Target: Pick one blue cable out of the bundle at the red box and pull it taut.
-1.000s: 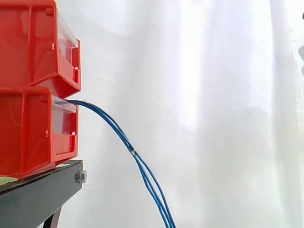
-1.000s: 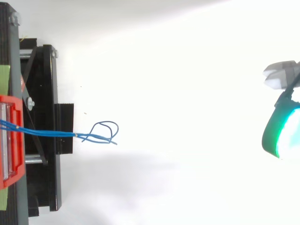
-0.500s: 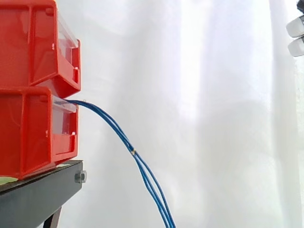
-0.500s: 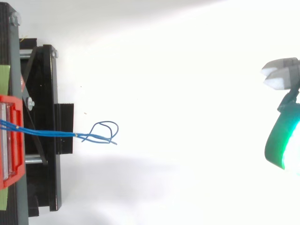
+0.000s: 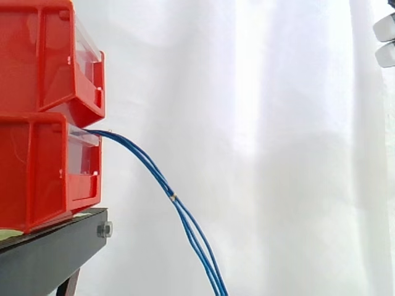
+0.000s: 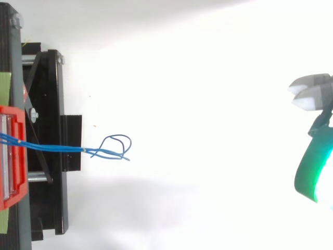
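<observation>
A bundle of thin blue cables (image 5: 157, 176) leaves the front of the lower red bin (image 5: 43, 169) and droops down to the right, bound by a small tie partway along. From above, the cables (image 6: 104, 151) end in a loose loop past the black stand (image 6: 49, 130). My hand (image 6: 311, 96) is at the far right edge, well away from the cables. Its pale fingertips (image 5: 386, 40) point left, and a green glowing pad (image 6: 312, 169) stands well apart from them. It is open and holds nothing.
A second red bin (image 5: 43, 55) is stacked on the lower one. Both rest on the black stand (image 5: 49, 256) at the left. A white curtain (image 5: 259, 154) hangs behind. Open space lies between the cable loop and my hand.
My hand has come a little further into the side view at the right edge and has drifted slightly downward in the top view. The cables have not moved.
</observation>
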{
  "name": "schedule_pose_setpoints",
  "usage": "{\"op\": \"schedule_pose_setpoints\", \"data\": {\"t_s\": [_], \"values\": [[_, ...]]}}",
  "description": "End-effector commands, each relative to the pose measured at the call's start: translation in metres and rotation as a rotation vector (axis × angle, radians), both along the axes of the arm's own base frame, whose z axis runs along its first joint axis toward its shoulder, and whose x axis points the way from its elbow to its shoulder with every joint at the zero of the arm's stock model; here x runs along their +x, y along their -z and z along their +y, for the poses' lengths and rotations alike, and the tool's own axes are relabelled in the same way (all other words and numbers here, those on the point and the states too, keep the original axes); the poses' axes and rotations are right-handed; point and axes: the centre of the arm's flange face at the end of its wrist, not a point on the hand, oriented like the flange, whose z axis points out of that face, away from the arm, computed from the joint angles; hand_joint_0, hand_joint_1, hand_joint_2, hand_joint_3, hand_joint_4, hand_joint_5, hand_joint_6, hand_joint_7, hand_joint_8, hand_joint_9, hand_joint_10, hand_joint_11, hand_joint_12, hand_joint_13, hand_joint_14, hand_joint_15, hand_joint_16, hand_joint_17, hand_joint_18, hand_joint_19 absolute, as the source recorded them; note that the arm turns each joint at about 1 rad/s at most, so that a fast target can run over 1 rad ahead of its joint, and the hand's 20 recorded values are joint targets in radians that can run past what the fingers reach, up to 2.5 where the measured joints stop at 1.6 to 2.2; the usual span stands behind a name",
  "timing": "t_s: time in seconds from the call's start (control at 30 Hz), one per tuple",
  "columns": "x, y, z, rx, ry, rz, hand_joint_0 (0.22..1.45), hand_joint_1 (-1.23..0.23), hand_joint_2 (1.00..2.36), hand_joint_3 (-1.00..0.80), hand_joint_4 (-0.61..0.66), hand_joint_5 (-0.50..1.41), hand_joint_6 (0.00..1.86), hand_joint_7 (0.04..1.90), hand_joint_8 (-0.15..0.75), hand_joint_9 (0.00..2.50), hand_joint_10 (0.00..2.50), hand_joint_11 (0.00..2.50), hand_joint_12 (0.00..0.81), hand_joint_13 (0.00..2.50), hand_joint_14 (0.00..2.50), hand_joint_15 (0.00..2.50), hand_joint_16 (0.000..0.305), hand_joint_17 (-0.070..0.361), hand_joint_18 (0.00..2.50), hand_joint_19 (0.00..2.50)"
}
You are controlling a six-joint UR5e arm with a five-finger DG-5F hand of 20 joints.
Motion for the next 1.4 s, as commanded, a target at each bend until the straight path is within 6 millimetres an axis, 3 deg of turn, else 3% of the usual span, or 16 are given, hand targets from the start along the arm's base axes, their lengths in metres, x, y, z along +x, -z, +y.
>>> {"op": "schedule_pose_setpoints", "data": {"t_s": [0.0,0.17,0.5,0.67,0.93,1.17,1.37], "values": [[0.001,0.000,0.001,-0.001,-0.001,-0.001,0.44,-0.51,1.00,-0.50,0.21,-0.25,0.50,0.67,0.240,0.00,0.00,0.00,0.363,0.00,0.00,0.05,0.062,0.140,0.00,0.04],[0.006,0.010,0.000,-0.001,0.013,0.012,0.44,-0.51,1.00,-0.50,0.21,-0.25,0.50,0.67,0.240,0.00,0.00,0.00,0.364,0.00,0.00,0.05,0.062,0.141,0.00,0.04],[0.036,0.064,-0.007,0.013,0.066,0.057,0.45,-0.51,1.00,-0.50,0.21,-0.25,0.50,0.67,0.242,0.00,0.00,0.00,0.362,0.00,0.00,0.05,0.062,0.140,0.00,0.05],[0.044,0.069,-0.008,0.010,0.088,0.026,0.45,-0.51,1.00,-0.50,0.21,-0.25,0.50,0.68,0.244,0.00,0.00,0.00,0.367,0.00,0.00,0.04,0.062,0.139,0.00,0.06],[0.068,0.103,-0.012,-0.052,0.145,-0.011,0.46,-0.52,1.00,-0.50,0.22,-0.25,0.50,0.68,0.263,0.07,0.00,0.00,0.354,0.00,0.00,0.05,0.060,0.136,0.00,0.08],[0.079,0.119,-0.014,-0.105,0.177,-0.030,0.46,-0.52,1.00,-0.50,0.23,-0.25,0.50,0.68,0.261,0.08,0.00,0.00,0.355,0.00,0.00,0.05,0.060,0.136,0.00,0.09],[0.096,0.125,-0.011,-0.139,0.209,-0.053,0.46,-0.52,1.00,-0.50,0.23,-0.24,0.50,0.68,0.264,0.09,0.00,0.00,0.358,0.00,0.00,0.06,0.060,0.136,0.00,0.10]]}}
